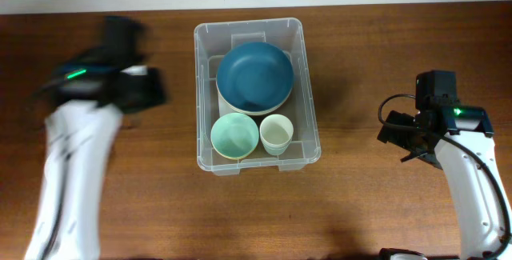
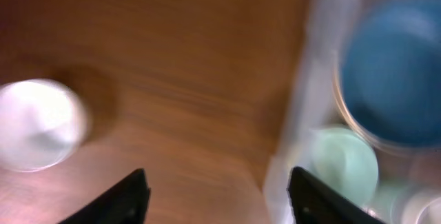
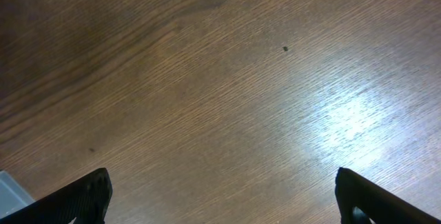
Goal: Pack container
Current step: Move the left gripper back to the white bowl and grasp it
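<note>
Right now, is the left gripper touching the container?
Apart. The left wrist view shows the left gripper open over bare table, with the container wall off to one side; overhead, wood separates the arm from the tub.

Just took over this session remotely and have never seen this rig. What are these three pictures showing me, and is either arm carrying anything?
Two robot arms work at a brown wooden table. The overhead view looks straight down; the other two come from cameras on each wrist. In the middle sits the large clear plastic tub, holding a dark blue plate stacked on a cream one, a mint green bowl and a pale cup. The left gripper, blurred, and the right gripper are both open and hold nothing.
</note>
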Controlling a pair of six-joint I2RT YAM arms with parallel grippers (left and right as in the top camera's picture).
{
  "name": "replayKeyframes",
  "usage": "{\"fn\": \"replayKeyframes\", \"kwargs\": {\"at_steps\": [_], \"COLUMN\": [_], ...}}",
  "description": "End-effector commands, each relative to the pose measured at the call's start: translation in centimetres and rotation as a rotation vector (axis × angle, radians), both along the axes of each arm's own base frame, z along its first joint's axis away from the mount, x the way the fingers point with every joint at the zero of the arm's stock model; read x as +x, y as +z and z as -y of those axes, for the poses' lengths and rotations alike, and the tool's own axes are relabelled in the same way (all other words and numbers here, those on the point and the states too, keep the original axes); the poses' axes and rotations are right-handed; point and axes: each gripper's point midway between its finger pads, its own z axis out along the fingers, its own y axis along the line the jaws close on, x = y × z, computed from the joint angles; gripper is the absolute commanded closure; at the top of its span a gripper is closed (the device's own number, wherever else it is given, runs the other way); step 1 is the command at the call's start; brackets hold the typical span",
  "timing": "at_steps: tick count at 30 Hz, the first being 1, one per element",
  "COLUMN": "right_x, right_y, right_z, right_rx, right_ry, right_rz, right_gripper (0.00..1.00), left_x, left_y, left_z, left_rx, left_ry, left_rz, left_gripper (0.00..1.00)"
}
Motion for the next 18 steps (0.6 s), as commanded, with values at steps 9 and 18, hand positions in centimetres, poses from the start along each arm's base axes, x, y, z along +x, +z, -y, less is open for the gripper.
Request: {"fn": "replayKeyframes", "kwargs": {"at_steps": [9,18], "right_x": [0.0,0.0], "right_y": [0.4,0.4], "right_z": [0.3,0.3], "right_rx": [-0.015,-0.015], "right_ry": [0.000,0.000], "right_rz": [0.012,0.012], "right_gripper": [0.01,0.01], "left_x": [-5.7,-4.9], "left_y": [-7.2,-21.7], "left_z": [-16.6,-16.6], "left_rx": [-0.019,-0.179], "left_ry": [0.493,0.472], "left_rz": [-0.179,-0.497], "left_gripper": [0.22,0.23]}}
